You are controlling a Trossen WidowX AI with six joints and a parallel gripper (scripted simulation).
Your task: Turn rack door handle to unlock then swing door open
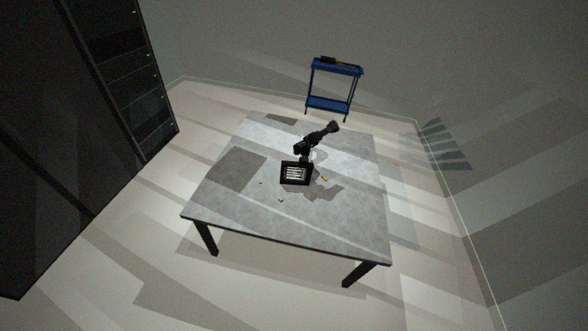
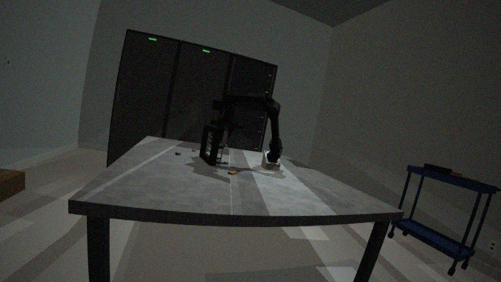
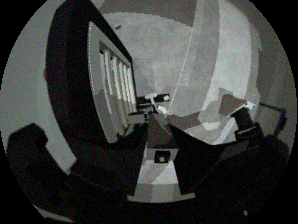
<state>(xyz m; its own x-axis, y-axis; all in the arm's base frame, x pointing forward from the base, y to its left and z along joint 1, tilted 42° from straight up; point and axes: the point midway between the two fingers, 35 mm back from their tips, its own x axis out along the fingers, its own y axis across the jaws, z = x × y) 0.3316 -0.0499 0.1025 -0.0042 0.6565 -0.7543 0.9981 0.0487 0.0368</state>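
The small black rack frame (image 1: 282,173) (image 2: 204,144) (image 3: 75,75) stands upright on the table, with pale slats inside. In the exterior view, thin door parts show on the arm's side of the frame; the door's angle is hard to read in the dark. My gripper (image 1: 303,160) (image 2: 228,131) (image 3: 157,125) is beside the frame on the arm's side, fingers close together. In the wrist view the dark upright handle (image 3: 160,133) stands between the fingertips, and they look shut on it. The fingers hide much of the handle, so its turn is not clear.
The table (image 1: 334,226) (image 2: 160,192) also bears an orange piece (image 1: 324,178) (image 2: 233,172) near the frame and small dark bits (image 1: 281,201) (image 2: 178,154) beyond it. My arm's base (image 2: 273,157) stands behind the gripper. A blue cart (image 1: 327,104) (image 2: 434,238) stands off the table.
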